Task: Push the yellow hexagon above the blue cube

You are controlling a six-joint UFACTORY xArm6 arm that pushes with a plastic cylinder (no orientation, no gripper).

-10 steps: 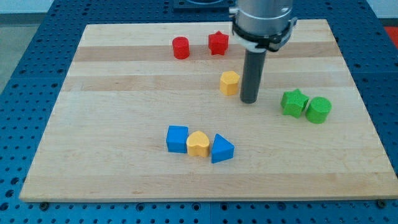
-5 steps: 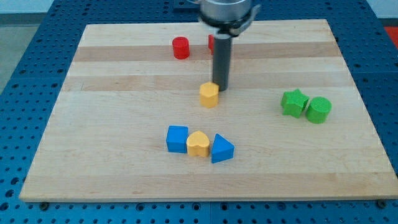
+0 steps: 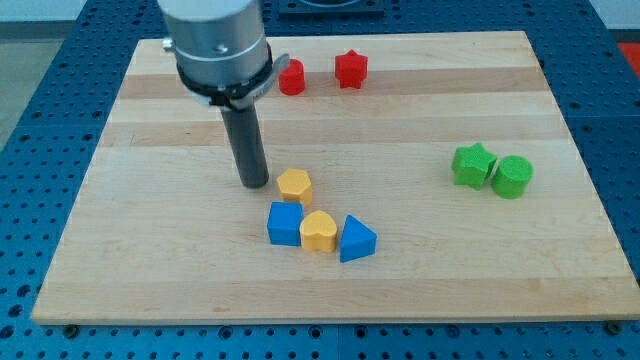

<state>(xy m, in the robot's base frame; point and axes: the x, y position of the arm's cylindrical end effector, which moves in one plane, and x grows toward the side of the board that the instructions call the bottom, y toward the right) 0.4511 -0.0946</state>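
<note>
The yellow hexagon (image 3: 295,185) lies on the wooden board just above the blue cube (image 3: 285,223), very close to or touching its top edge. My tip (image 3: 256,183) stands on the board just left of the hexagon, a small gap apart, above and left of the cube. A yellow heart (image 3: 319,231) sits right of the cube, and a blue triangle (image 3: 356,240) right of the heart; the three form a row.
A red cylinder (image 3: 292,77) and a red star (image 3: 351,69) lie near the view's top. A green star (image 3: 473,164) and a green cylinder (image 3: 512,176) touch each other at the right. The arm's grey body (image 3: 215,45) hangs over the upper left.
The yellow hexagon moved down and left, from the middle of the board to just above the blue cube. My tip swept from the hexagon's right side across to its left.
</note>
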